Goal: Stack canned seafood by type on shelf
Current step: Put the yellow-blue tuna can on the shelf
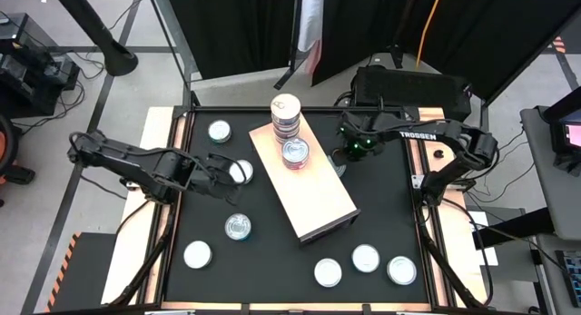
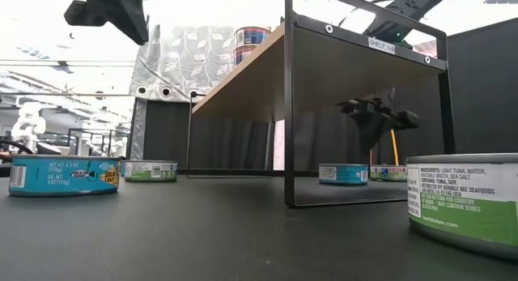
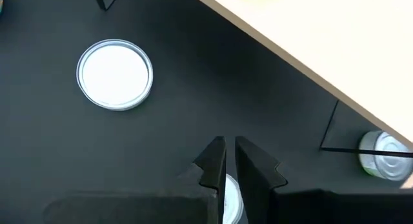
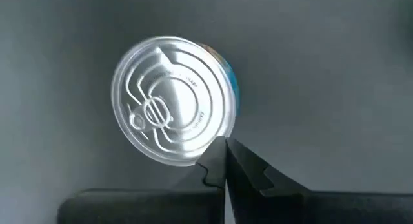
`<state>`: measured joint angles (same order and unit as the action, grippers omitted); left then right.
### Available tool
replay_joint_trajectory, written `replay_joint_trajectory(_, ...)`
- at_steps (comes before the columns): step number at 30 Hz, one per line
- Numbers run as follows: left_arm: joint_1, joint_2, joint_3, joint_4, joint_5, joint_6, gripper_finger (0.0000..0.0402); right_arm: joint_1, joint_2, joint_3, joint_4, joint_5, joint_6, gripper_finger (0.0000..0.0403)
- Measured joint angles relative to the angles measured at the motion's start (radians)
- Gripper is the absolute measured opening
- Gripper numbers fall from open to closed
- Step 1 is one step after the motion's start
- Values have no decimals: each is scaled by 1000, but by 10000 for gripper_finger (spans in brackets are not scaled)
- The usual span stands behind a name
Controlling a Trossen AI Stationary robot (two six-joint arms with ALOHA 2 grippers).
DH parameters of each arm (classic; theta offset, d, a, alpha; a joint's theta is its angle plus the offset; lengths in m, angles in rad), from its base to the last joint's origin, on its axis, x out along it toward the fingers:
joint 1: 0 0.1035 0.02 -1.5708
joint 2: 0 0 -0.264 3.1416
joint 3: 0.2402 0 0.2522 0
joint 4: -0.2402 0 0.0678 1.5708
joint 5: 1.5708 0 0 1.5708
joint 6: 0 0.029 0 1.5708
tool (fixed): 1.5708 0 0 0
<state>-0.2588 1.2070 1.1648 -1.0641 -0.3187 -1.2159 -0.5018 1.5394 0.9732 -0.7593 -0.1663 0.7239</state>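
High view: the pale wooden shelf is seen lying at an angle across the middle of the black table, its far end carrying a stack of tins with pinkish-red labels and, just nearer on the board, a single silver-topped tin. Loose tins are spread over the table: one at the far left, one with a ringed lid left of the shelf, one at the near left, and three in a row at the near right.

The left gripper is held over the table just left of the shelf, with a white-topped tin at its tip. In the left wrist view its fingers are nearly closed with only a narrow gap, and a pale tin edge shows below them; whether that tin is gripped cannot be told. Another white-lidded tin lies well apart from them.

The right gripper is placed at the far right side of the shelf. In the right wrist view its fingers are pressed together, holding nothing, just beside a blue-labelled tin with a pull-tab lid.

In the low view the shelf board is seen raised on a black frame, with tins standing on the table beneath and around it.
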Motion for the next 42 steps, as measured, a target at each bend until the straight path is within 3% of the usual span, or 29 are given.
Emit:
replay_joint_trajectory(21, 4, 76, 0, 9, 6, 26, 36, -3, -5, -154, 165, -24, 23, 0)
replay_joint_trajectory(33, 4, 76, 0, 7, 3, 27, 36, -11, -20, -165, -70, 37, -94, 0)
replay_joint_trajectory(42, 1, 76, 0, 8, 42, 48, 36, -31, -295, -142, -257, 86, -8, 4)
